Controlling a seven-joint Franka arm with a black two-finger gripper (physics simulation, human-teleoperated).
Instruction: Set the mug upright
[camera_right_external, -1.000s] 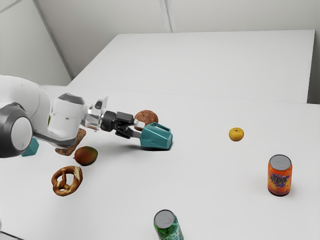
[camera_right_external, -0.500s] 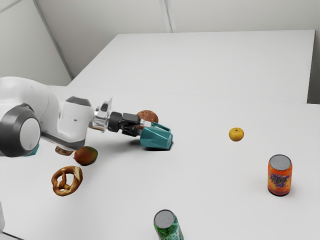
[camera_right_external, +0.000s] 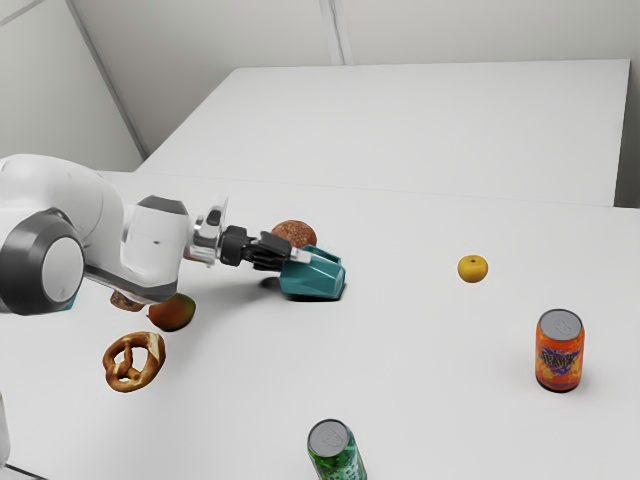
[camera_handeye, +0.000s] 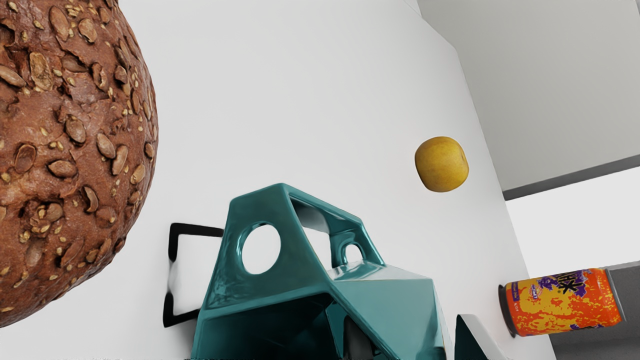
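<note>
The tool (camera_right_external: 297, 260) is spread apart, with the blue-green mug (camera_right_external: 316, 279) between its fingers. The mug lies on its side on the tabletop (camera_right_external: 430, 380), open end facing the tool. A big seedy bread (camera_right_external: 293, 233) sits near the tool.

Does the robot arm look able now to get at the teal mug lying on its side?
Probably yes: the gripper is at the open end of the mug, nothing seen between them; the seeded bread close by might limit its movement.
</note>
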